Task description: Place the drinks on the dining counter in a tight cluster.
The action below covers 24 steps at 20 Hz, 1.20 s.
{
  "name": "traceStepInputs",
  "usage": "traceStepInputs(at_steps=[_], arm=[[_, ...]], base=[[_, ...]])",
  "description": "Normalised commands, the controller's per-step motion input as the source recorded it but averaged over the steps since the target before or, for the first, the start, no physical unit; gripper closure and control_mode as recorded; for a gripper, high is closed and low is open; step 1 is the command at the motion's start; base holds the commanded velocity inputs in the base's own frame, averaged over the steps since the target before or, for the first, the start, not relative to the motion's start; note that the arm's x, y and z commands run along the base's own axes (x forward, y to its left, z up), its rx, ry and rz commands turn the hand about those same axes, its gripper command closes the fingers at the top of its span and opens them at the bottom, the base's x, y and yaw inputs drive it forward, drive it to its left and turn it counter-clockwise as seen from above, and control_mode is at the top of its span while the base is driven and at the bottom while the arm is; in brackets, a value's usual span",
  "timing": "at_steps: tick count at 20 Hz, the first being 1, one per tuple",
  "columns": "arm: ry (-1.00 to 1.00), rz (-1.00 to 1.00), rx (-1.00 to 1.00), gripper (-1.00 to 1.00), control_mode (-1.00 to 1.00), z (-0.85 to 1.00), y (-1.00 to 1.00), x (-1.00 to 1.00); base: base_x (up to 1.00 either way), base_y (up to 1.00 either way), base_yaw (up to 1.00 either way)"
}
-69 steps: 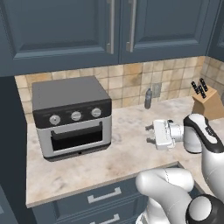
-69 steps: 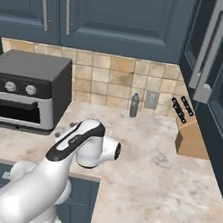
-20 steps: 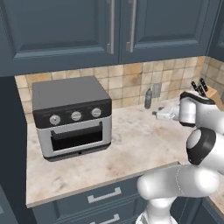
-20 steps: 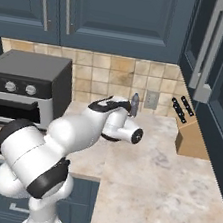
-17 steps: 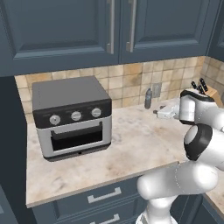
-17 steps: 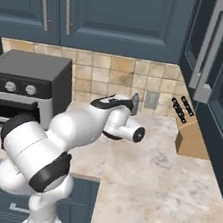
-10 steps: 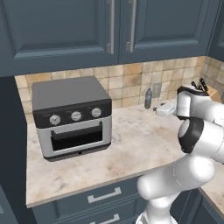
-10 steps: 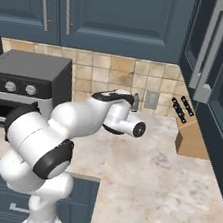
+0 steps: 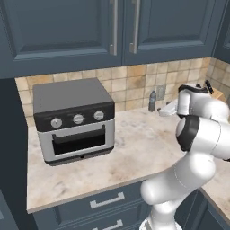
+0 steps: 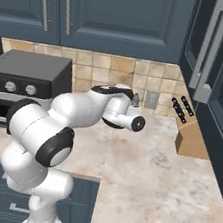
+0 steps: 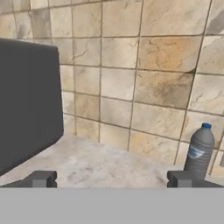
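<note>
While the small grey-blue plastic bottle point(image 11: 199, 151) stands upright against the tiled wall on the marble desk point(image 9: 134, 152), the white arm's gripper point(image 11: 111, 178) hovers nearby, jaws spread wide to receive it.

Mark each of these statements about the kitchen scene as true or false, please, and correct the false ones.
1. The small grey-blue bottle stands upright by the tiled wall. True.
2. The gripper is shut on the bottle. False: its fingers are spread wide and hold nothing.
3. The toaster oven has its door hanging open. False: the door is closed.
4. A knife block stands on the worktop. True.
5. The bottle has a red cap. False: the cap is blue.
</note>
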Motion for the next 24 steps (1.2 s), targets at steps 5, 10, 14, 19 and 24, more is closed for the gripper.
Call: traceStepInputs(at_steps=[5,10,14,19,24], arm=[[-0.07,-0.03,-0.10,-1.00,-1.00,-0.05,-0.08,0.21],[0.01,-0.06,-0.01,-1.00,-1.00,-0.04,-0.22,0.20],[0.10,-0.08,0.00,-1.00,-1.00,0.00,-0.30,0.28],[0.07,-0.02,0.02,-1.00,-1.00,0.00,-0.16,0.30],[0.00,0.00,0.05,-1.00,-1.00,-0.01,-0.08,0.28]], base=[[0.00,0.00,0.00],[0.00,0.00,0.00],[0.00,0.00,0.00],[0.00,0.00,0.00],[0.00,0.00,0.00]])
